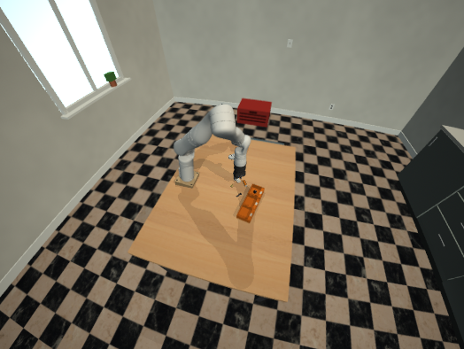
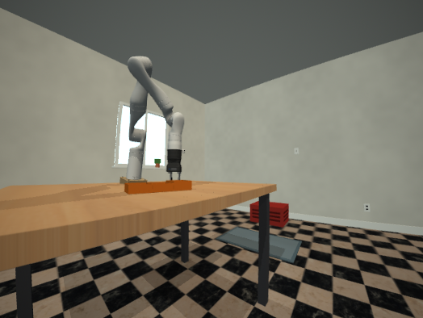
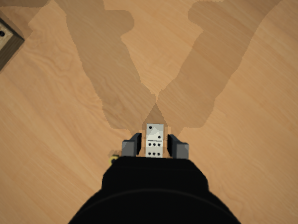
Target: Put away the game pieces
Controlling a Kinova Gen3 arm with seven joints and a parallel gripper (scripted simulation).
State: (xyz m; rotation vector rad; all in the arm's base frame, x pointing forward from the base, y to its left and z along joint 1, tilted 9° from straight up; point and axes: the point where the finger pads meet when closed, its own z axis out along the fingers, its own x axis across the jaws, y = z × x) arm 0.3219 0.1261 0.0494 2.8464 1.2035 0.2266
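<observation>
A white domino [image 3: 155,140] with black dots lies flat on the wooden table. In the wrist view my gripper [image 3: 154,141] is open, with one finger on each side of the domino and gaps between the fingers and the piece. In the top view the gripper [image 1: 239,179] points straight down, low over the table, just beyond the far end of the orange row of bins [image 1: 251,203]. In the exterior view the gripper [image 2: 174,176] stands behind the bins [image 2: 158,186]. The bins' marks are too small to read.
A small dark thing [image 1: 238,194] lies on the table beside the bins. A small yellowish thing [image 3: 114,159] peeks out left of the gripper body. The arm's base plate [image 3: 7,37] is at the upper left. A red crate [image 1: 253,112] stands on the floor.
</observation>
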